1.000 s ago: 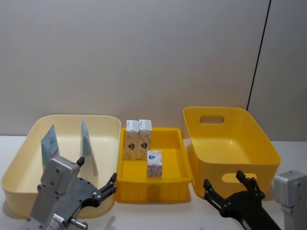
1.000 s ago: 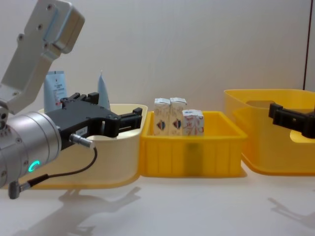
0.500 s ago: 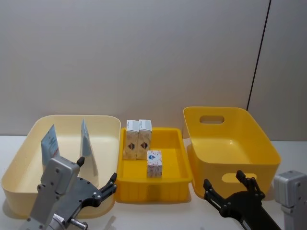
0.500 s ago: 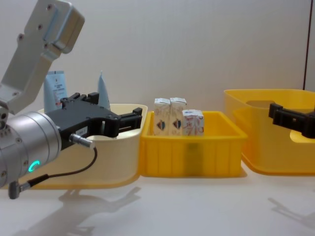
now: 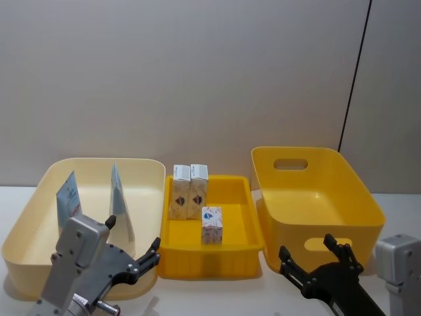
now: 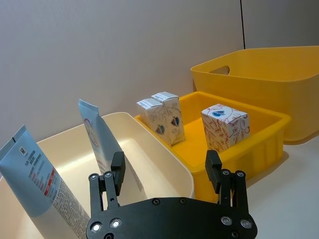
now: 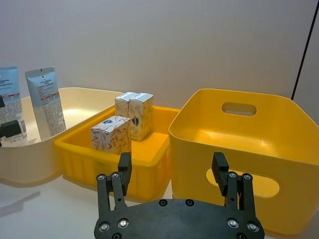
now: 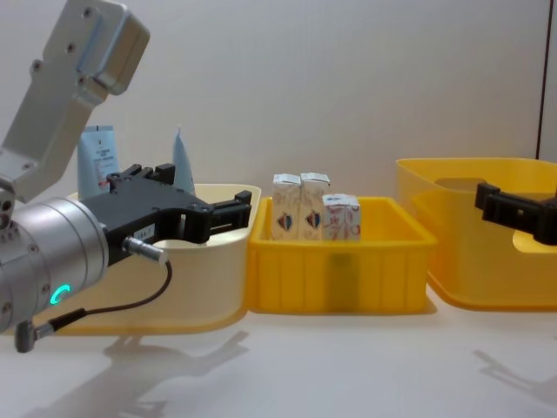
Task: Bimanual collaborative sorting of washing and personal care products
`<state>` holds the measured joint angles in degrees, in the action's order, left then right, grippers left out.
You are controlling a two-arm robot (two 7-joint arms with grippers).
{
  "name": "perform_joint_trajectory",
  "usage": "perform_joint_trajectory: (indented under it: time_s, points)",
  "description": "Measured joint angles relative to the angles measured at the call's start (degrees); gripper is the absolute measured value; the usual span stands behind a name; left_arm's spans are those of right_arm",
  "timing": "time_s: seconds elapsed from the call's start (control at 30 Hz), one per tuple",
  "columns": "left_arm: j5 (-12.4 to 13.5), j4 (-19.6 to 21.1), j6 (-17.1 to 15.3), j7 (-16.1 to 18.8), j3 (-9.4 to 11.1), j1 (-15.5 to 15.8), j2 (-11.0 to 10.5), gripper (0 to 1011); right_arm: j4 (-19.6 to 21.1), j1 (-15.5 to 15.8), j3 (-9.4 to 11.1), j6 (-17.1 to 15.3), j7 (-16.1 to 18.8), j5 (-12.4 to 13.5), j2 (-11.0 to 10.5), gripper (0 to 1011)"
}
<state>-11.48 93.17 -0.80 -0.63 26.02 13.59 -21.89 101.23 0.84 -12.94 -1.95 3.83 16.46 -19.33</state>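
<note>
Three cream-white cartons stand in the shallow yellow tray: two side by side at the back and one nearer the front. Two light-blue tubes lean upright in the cream tub on the left. My left gripper hovers open at the cream tub's near right corner, holding nothing. The wrist view shows its fingers spread wide. My right gripper is open and empty in front of the deep yellow tub, its fingers apart.
The deep yellow tub on the right holds nothing and has handle cut-outs. All three containers sit side by side on a white table against a plain grey wall. Bare table lies in front of them.
</note>
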Motion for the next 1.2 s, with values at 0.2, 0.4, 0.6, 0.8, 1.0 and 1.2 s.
perform_joint_trajectory:
  time_s: [0.2,0.4,0.6,0.8,1.0,1.2]
  points:
    - [0.0,0.0,0.0,0.0,0.0,0.0,0.0,1004,0.04,-0.05,0.0,-0.21,0.02,0.0,0.03,1001]
    - [0.0,0.0,0.0,0.0,0.0,0.0,0.0,1003,1.22,-0.59,-0.06,-2.71,0.49,0.58,0.02,1001]
    - [0.0,0.0,0.0,0.0,0.0,0.0,0.0,1003,4.14,-2.08,-0.16,-9.52,1.8,2.44,-0.47,1001]
    - [0.01,0.0,0.0,0.0,0.0,0.0,0.0,1003,7.88,-4.97,-0.05,-19.59,2.74,5.37,-0.79,1001]
    - [0.0,0.0,0.0,0.0,0.0,0.0,0.0,1003,10.05,-9.86,0.44,-31.07,1.98,8.38,0.61,1001]
    - [0.0,0.0,0.0,0.0,0.0,0.0,0.0,1003,9.62,-15.02,0.5,-39.77,-0.45,9.71,3.22,1001]
